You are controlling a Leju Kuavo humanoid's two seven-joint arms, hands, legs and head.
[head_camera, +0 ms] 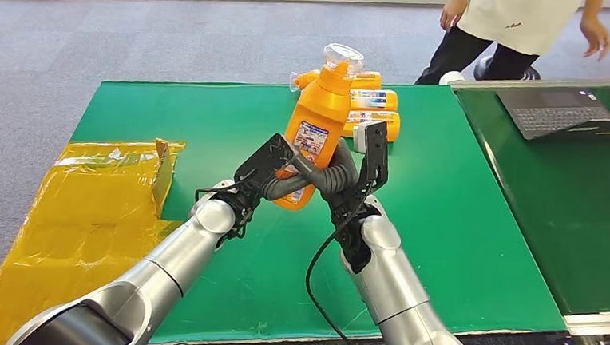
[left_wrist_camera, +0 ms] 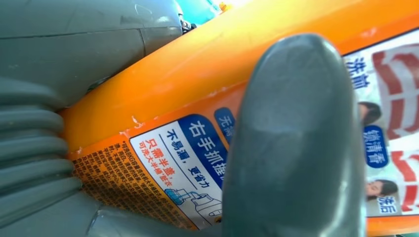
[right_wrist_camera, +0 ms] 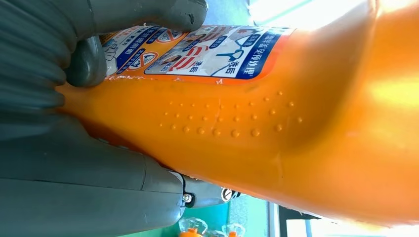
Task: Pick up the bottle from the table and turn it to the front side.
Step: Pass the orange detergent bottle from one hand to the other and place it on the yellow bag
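Observation:
An orange bottle (head_camera: 314,127) with a clear cap and a printed label is held upright, slightly tilted, above the green table (head_camera: 208,127). My left hand (head_camera: 279,180) grips its lower body from the left and my right hand (head_camera: 335,178) grips it from the right, so both hands hold it together. In the left wrist view the bottle (left_wrist_camera: 197,98) shows its label of small print, with my thick grey thumb (left_wrist_camera: 296,148) pressed across it. In the right wrist view the bottle (right_wrist_camera: 276,128) shows its orange side with raised dots, my fingers (right_wrist_camera: 89,64) resting on the label's edge.
Several more orange bottles (head_camera: 370,108) lie on the table behind the held one. A piece of cardboard covered in yellow tape lies on the table's left side. A second green table with a laptop (head_camera: 566,108) stands at right. A person (head_camera: 511,25) stands beyond the tables.

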